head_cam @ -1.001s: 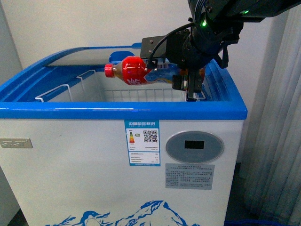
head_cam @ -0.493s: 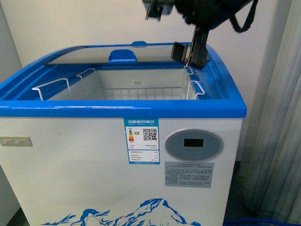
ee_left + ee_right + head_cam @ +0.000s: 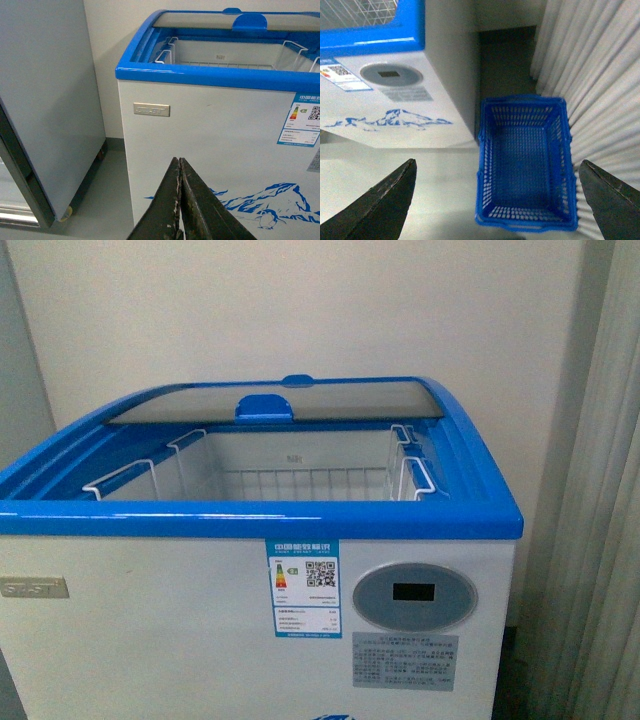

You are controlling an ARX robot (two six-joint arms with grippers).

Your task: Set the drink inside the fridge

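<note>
No drink was seen in any view — it could not be confirmed inside the fridge, whose glass lid was slid back over white wire baskets. Left gripper fingers were pressed together on nothing; right gripper fingers were spread wide above an empty blue basket on the floor. Placement was judged done — the lid likely needs closing next.
</note>
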